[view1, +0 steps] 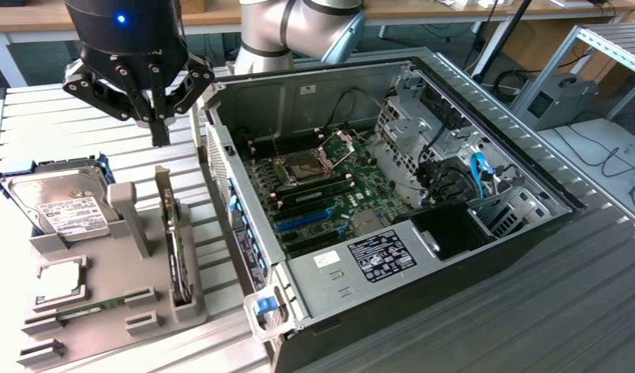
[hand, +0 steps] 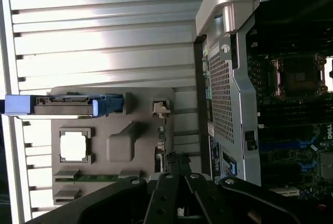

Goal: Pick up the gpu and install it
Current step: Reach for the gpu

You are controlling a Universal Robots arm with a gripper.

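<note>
1. My claw (view1: 159, 134) points straight down from the arm, hanging above the grey holder tray (view1: 141, 233) and just beside the open computer case (view1: 296, 101).
2. Its fingers are pressed together, gripping nothing.
3. The gpu (view1: 173, 233) stands on edge in the tray, below my claw.

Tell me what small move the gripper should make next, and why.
Probably shift over the card's middle, then descend straight down. In the exterior view the gripper hangs above the far end of the gpu, apart from it and holding nothing. The card stands on edge in the grey holder, so its top edge is reachable from above.
</note>
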